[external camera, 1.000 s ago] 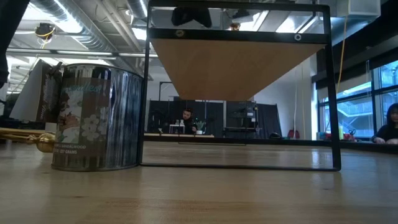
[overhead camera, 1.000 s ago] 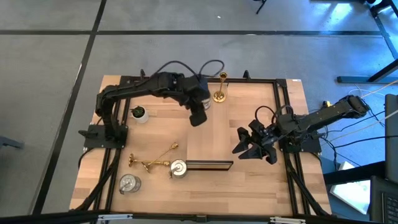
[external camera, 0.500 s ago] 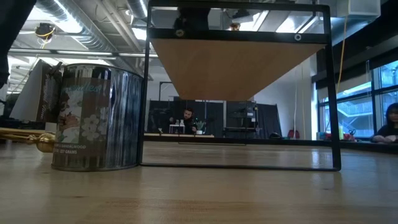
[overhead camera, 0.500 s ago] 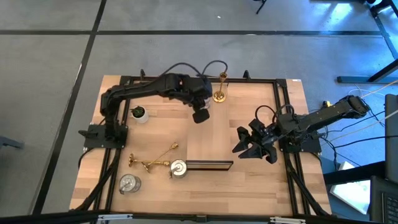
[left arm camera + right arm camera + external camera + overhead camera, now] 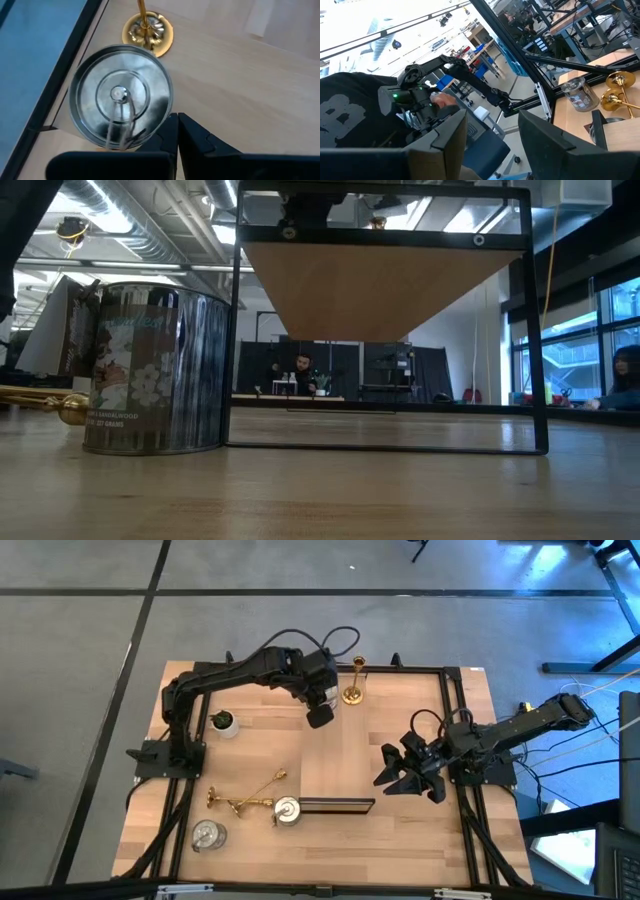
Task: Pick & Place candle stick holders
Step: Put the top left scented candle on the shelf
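One silvery cup (image 5: pixel 120 98) just beside left gripper (image 5: pixel 177 131), jaws shut, empty; gold stick (image 5: pixel 353 683) near.

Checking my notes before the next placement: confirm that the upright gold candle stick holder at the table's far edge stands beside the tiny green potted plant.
Not right. In the high view the upright gold candle stick holder stands at the far edge beside the left pincer; the tiny green potted plant sits apart, nearer the left arm's base.

Note grey floor (image 5: pixel 80 630) around you, crossed by dark seam lines. Observe exposed ceiling ducts (image 5: pixel 130 220) overhead, light strips alongside. Expect windows (image 5: pixel 570 350) at room's far side, daylight entering. Dark partitions (image 5: pixel 380 370) stand behind far desk (image 5: pixel 300 396), person (image 5: pixel 303 372) seated there.
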